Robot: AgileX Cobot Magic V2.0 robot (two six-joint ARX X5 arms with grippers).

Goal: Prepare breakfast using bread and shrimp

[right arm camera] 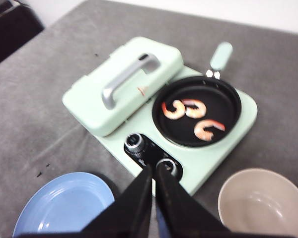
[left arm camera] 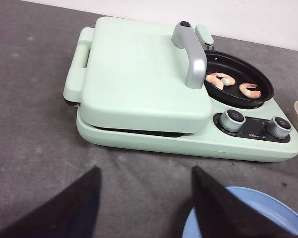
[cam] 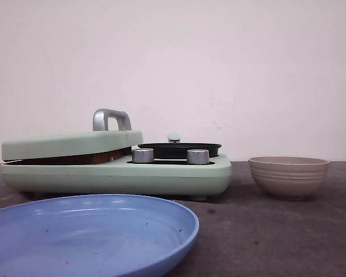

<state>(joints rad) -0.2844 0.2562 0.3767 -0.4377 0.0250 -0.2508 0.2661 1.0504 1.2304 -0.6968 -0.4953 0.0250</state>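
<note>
Three pink shrimp (right arm camera: 194,108) lie in the black round pan (right arm camera: 228,130) on the mint-green breakfast maker (right arm camera: 238,106); all three of these shrimp (left arm camera: 251,90) show in the left wrist view. The maker's lid (left arm camera: 139,74) with its silver handle (left arm camera: 194,62) is down. The bread is hidden; only a thin brown strip (cam: 75,157) shows in the gap under the lid. My left gripper (left arm camera: 144,168) is open and empty over the grey table in front of the maker. My right gripper (right arm camera: 154,166) is shut on nothing, hovering above the two knobs (right arm camera: 134,142). Neither gripper appears in the front view.
A blue plate (cam: 92,231) sits at the near left of the table, partly under my left gripper's fingers (left arm camera: 213,198). A beige bowl (cam: 288,176) stands to the right of the maker. The pan's mint handle (right arm camera: 221,54) sticks out at the back.
</note>
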